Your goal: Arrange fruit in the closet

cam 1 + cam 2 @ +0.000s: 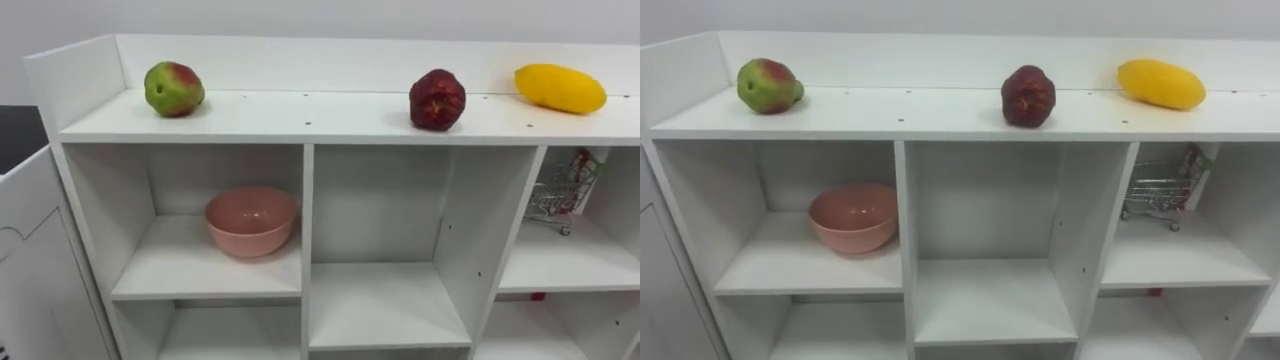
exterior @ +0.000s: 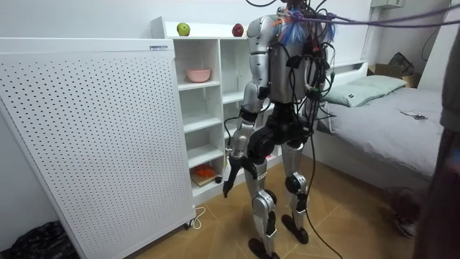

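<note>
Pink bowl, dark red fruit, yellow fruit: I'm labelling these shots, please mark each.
Pink bowl point(image 1: 250, 236), left eye view, front wall.
Dark red fruit point(image 1: 437, 100), left eye view, middle of its skin.
Yellow fruit point(image 1: 560, 88), left eye view, middle of its skin.

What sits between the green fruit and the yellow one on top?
A dark red fruit, nearer the yellow fruit than the green fruit, in both eye views.

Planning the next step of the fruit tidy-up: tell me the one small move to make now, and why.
Probably raise the left robot hand, which hangs low by the leg, toward the green-red fruit. All three fruits, with the dark red fruit and yellow fruit, sit on the shelf top, and the pink bowl below is empty.
</note>
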### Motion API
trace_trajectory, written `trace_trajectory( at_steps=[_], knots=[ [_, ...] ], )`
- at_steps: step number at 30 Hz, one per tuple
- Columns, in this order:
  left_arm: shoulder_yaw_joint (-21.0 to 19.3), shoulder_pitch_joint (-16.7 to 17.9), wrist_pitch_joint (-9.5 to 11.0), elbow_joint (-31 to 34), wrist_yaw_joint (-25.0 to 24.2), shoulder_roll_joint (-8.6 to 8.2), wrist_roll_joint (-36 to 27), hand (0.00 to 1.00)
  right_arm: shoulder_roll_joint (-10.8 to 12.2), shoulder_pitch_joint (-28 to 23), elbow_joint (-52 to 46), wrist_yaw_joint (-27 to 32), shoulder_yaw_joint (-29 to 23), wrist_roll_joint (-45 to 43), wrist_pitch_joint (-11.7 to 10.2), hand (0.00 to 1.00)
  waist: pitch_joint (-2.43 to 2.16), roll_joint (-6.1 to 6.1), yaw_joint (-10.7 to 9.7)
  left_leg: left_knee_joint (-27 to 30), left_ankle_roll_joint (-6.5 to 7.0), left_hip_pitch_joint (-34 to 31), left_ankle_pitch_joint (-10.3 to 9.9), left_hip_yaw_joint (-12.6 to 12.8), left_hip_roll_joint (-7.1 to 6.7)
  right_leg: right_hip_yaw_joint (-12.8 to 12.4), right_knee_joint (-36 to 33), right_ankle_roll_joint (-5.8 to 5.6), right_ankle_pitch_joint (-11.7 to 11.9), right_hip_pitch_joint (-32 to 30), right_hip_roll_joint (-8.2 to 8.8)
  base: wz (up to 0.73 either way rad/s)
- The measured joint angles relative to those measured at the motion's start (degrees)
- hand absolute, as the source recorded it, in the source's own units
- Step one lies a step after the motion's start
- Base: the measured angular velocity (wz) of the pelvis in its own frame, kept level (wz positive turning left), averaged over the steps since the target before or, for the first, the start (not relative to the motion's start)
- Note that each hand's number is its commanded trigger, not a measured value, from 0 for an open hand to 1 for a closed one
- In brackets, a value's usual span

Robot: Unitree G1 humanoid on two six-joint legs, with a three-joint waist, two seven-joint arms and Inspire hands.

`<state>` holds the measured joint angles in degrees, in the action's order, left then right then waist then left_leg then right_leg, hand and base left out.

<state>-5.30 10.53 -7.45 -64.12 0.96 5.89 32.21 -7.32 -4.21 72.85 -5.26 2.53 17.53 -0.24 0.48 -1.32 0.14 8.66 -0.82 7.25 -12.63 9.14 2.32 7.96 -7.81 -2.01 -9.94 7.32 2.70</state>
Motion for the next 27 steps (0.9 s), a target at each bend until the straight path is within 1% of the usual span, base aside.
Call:
trace_trajectory(
  at_steps=[1,2,5,7,9,10,11,12,13,14,15,16,17,18,19,21,25,27],
  knots=[
    [-0.01,0.02,0.15,0.01,0.16,-0.01,0.01,0.00,0.11,0.08,-0.12,0.58,-0.08,-0.06,0.04,0.00,-0.14,0.10,0.04,0.01,0.00,-0.05,0.00,0.00,0.00,-0.02,0.00,0.00,0.00,-0.04,0.00,0.00],
    [-0.08,0.12,0.51,0.00,0.38,-0.02,-0.03,0.00,0.29,0.14,-0.76,1.60,-0.84,-0.02,0.09,0.00,-0.22,-0.10,0.01,0.01,0.00,-0.07,0.00,-0.02,-0.01,-0.04,-0.01,0.00,0.00,-0.05,0.00,0.00],
    [-0.36,0.19,1.10,0.00,1.04,0.02,-0.10,0.00,0.22,0.20,-5.50,4.72,-4.85,0.50,0.19,0.00,-0.15,-0.05,0.00,0.07,0.01,0.03,-0.01,0.07,-0.03,-0.08,-0.06,0.00,0.00,-0.05,0.02,0.00],
    [-0.30,0.19,1.60,0.01,1.21,0.01,-0.07,0.00,0.22,0.21,-11.83,7.14,-7.17,0.13,0.21,0.00,-0.08,0.10,-0.23,0.09,0.01,0.20,0.00,0.24,-0.02,0.01,-0.21,0.00,0.00,-0.06,0.04,0.00],
    [-0.35,-0.02,1.80,0.00,1.75,-0.01,-0.17,0.00,0.32,0.87,-19.82,9.92,-9.46,-0.07,-1.08,0.00,-0.06,0.28,-0.50,0.15,0.01,0.22,0.00,0.27,-0.02,0.01,-0.22,0.00,0.00,0.04,0.05,0.00],
    [-0.38,-0.02,1.97,0.00,2.16,-0.03,-0.09,0.00,0.35,1.00,-22.18,10.84,-9.83,-0.16,-1.09,0.00,-0.07,0.24,-0.46,0.13,0.01,0.26,0.00,0.29,-0.02,-0.02,-0.24,0.00,0.00,0.03,0.05,0.00],
    [-0.57,0.00,2.52,-0.02,2.86,-0.03,-0.06,0.00,0.40,1.01,-27.48,12.69,-10.62,-0.24,-1.19,0.00,-0.06,0.32,-0.44,0.14,0.01,0.46,0.00,0.37,-0.02,-0.08,-0.23,0.00,0.00,-0.14,0.04,0.00],
    [-0.65,0.00,2.72,0.00,3.55,-0.02,-0.05,0.00,0.40,1.08,-32.41,14.45,-11.17,-0.32,-1.76,0.00,-0.06,0.34,-0.50,0.15,0.01,0.43,0.00,0.42,-0.02,-0.13,-0.21,0.00,0.00,-0.41,0.04,0.00],
    [-0.64,0.05,2.79,0.00,3.92,-0.02,-0.06,0.00,0.45,1.05,-35.28,15.49,-11.27,-0.32,-1.77,0.00,-0.05,0.33,-0.50,0.15,0.01,0.36,0.00,0.39,-0.02,-0.10,-0.20,0.00,0.00,-0.46,0.04,0.00],
    [-0.62,0.26,2.85,0.25,4.11,-0.01,-0.08,0.00,0.65,0.62,-41.44,17.54,-11.22,-1.22,-1.79,0.00,-0.04,0.39,-0.48,0.11,0.01,0.24,0.01,0.27,-0.02,-0.17,-0.20,0.00,0.00,-0.64,0.04,0.00],
    [-0.58,0.40,2.90,0.28,4.25,0.00,-0.44,0.00,0.78,0.03,-48.09,19.28,-11.12,-3.62,-2.20,0.00,-0.01,0.44,-0.45,0.08,0.01,0.13,0.01,0.30,-0.02,-0.19,-0.16,0.00,0.00,-0.83,0.04,-0.03],
    [-0.46,0.42,2.90,0.27,4.39,0.04,-0.77,0.00,0.79,-0.03,-50.81,19.95,-11.07,-4.45,-2.49,0.00,-0.03,0.48,-0.43,0.07,0.01,0.03,0.01,0.32,-0.02,-0.26,-0.16,0.00,0.00,-0.97,0.03,-0.08],
    [-0.26,0.39,2.98,0.00,4.68,0.06,-1.21,0.00,0.76,0.08,-55.57,21.49,-11.09,-5.15,-3.45,0.00,-0.07,0.51,-0.03,0.06,0.01,0.00,0.01,0.33,-0.02,-0.64,-0.36,0.00,0.00,-1.32,-0.02,-0.18],
    [-0.16,0.42,3.02,-0.04,4.96,0.04,-1.04,0.00,0.76,0.56,-58.59,23.27,-11.04,-6.98,-4.52,0.00,-0.07,0.50,0.45,0.17,0.01,0.14,0.01,0.30,0.01,-1.28,-0.86,0.00,0.00,-1.66,-0.12,-0.21],
    [-0.15,0.58,3.08,-0.04,5.05,0.03,-0.85,0.00,0.77,0.79,-59.85,24.09,-11.00,-7.73,-4.89,0.00,-0.10,0.51,0.54,0.23,0.01,0.18,0.01,0.32,0.02,-1.55,-1.04,0.00,0.00,-1.75,-0.15,-0.20],
    [-0.19,1.65,3.67,0.01,5.08,0.05,-0.52,0.00,0.79,0.89,-65.53,27.14,-10.99,-10.97,-5.68,0.00,-0.15,0.56,0.51,0.18,0.01,0.29,0.01,0.37,-0.02,-1.91,-0.98,0.00,0.00,-1.67,-0.13,-0.12],
    [-0.14,2.38,4.02,0.01,5.08,-0.06,-0.73,0.00,0.75,0.90,-73.62,30.67,-11.01,-11.47,-6.41,0.00,-0.25,0.65,0.46,0.15,0.01,0.19,0.01,0.28,-0.02,-1.87,-0.96,0.00,0.00,-1.78,-0.17,-0.06],
    [0.04,2.57,4.26,0.02,5.08,-0.29,-0.57,0.00,0.46,0.91,-78.19,31.66,-11.01,-13.32,-6.83,0.00,-0.41,0.79,0.44,0.15,0.01,0.11,0.02,0.26,0.00,-1.80,-0.97,0.00,0.00,-2.06,-0.17,-0.03]
  ],
)
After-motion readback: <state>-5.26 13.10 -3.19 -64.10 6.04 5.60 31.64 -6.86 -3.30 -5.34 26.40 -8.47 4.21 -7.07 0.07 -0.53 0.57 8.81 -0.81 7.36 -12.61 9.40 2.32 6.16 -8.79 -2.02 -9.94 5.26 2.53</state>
